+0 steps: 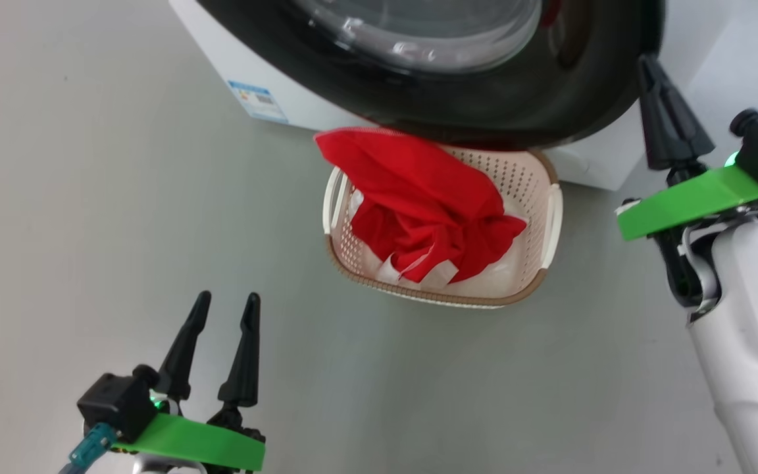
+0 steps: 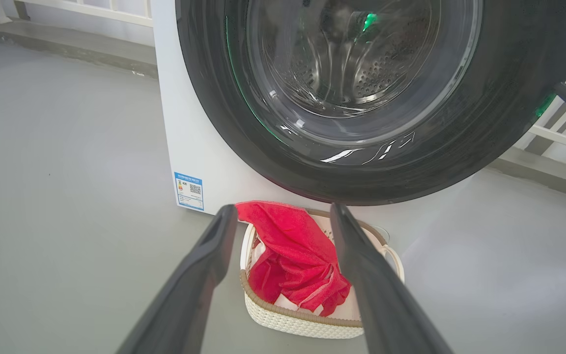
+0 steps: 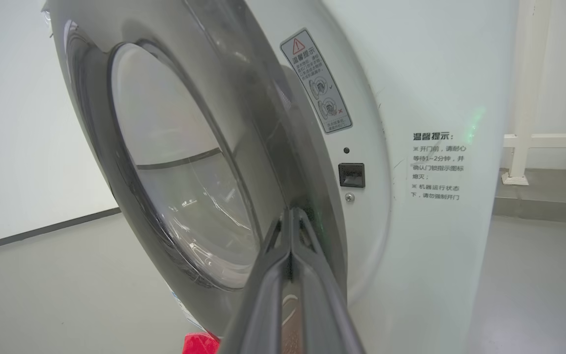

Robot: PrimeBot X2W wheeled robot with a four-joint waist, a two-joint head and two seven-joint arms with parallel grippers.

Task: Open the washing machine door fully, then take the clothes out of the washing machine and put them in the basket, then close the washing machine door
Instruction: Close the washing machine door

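Observation:
The clothes [image 1: 418, 191], a red garment with white trim, lie heaped in the cream basket [image 1: 537, 276] on the floor just below the washing machine door [image 1: 484, 99]. The door's black rim and glass bowl stand partly swung out from the white washing machine [image 1: 234, 59], with a gap at its free edge. My right gripper [image 1: 647, 66] is shut with nothing in it, its tips [image 3: 291, 212] against the door's [image 3: 263, 123] outer edge. My left gripper [image 1: 227, 299] hangs open over the floor, short of the basket [image 2: 288, 319] and clothes [image 2: 293, 255].
A blue label [image 1: 257, 100] marks the machine's lower corner. The latch socket [image 3: 351, 174] and warning stickers sit on the machine front [image 3: 435, 73]. A white railing [image 3: 523, 123] and low kerb run behind the machine. Bare grey floor lies left of the basket.

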